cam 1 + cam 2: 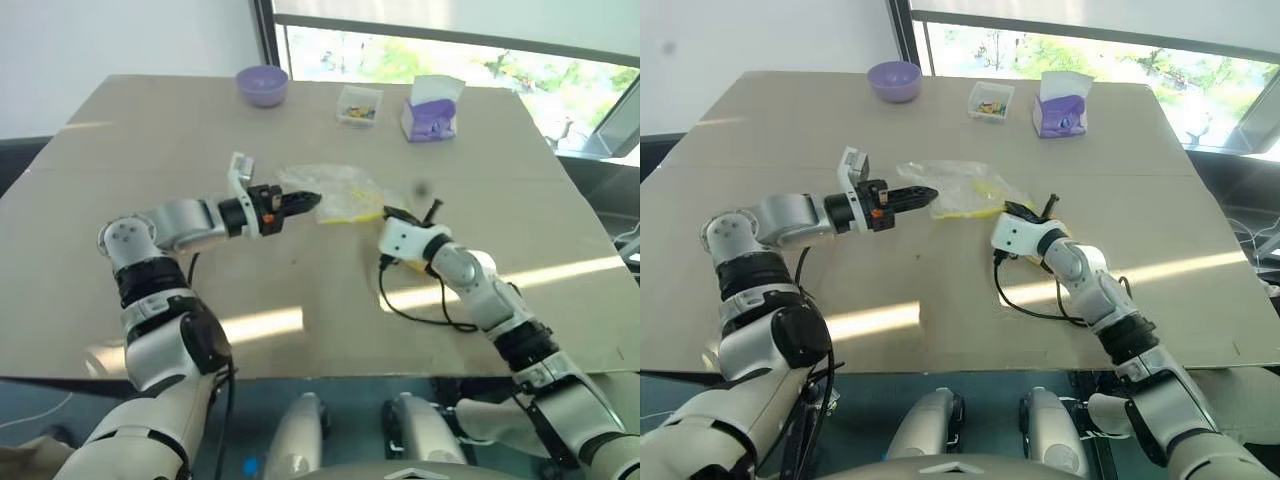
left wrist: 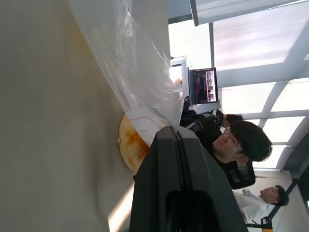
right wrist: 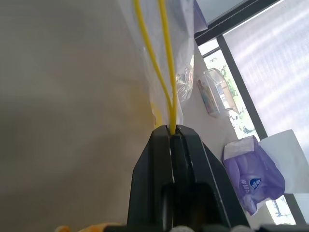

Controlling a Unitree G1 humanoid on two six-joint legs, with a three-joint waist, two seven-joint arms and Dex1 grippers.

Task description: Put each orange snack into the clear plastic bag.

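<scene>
Both grippers on clear plastic bag (image 1: 335,190) mid-table | left gripper (image 1: 303,203) pinching one edge, right gripper (image 1: 415,214) clamped on yellow seal strip (image 3: 161,58), probably stretching mouth open | orange snack (image 2: 131,145) lying right beside bag, not inside yet

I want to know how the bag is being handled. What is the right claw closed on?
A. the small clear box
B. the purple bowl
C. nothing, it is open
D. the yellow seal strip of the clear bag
D: in the right wrist view the right claw is shut on the clear plastic bag, pinching its yellow seal strip.
</scene>
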